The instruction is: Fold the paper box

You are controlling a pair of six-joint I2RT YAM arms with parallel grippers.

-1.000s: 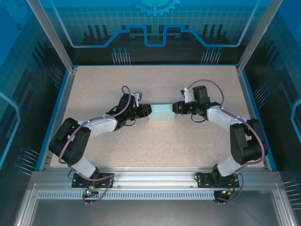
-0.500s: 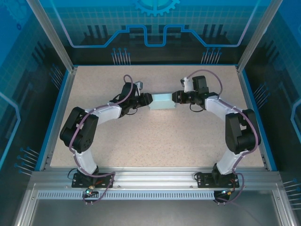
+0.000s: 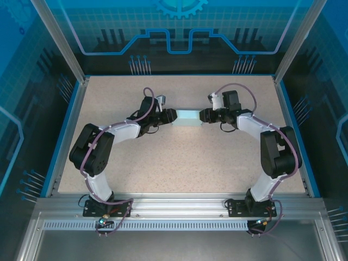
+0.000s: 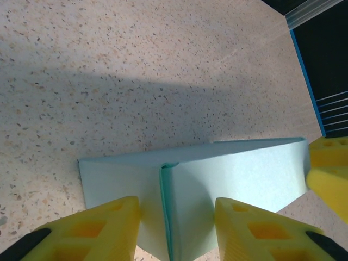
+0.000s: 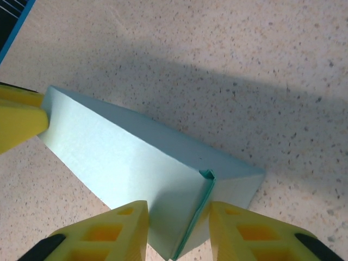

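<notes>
The paper box point(image 3: 188, 116) is a pale light-blue folded box hanging between my two grippers above the table's middle. My left gripper point(image 3: 173, 116) is shut on its left end, and my right gripper point(image 3: 202, 115) is shut on its right end. In the left wrist view the box point(image 4: 234, 174) runs away from the yellow fingers point(image 4: 98, 225), with a folded seam between them. In the right wrist view the box point(image 5: 125, 157) does the same, its tucked end flap lying between the fingers point(image 5: 244, 225). Its shadow falls on the table beneath.
The speckled beige tabletop point(image 3: 179, 157) has a raised blue border point(image 3: 68, 125) on its sides. Aluminium frame posts point(image 3: 57, 41) stand at the back corners. The arm bases sit on the rail point(image 3: 179, 204) at the near edge.
Both arms have carried the box away from the near edge toward the back of the table. It now looks narrower from above, tipped more on edge.
</notes>
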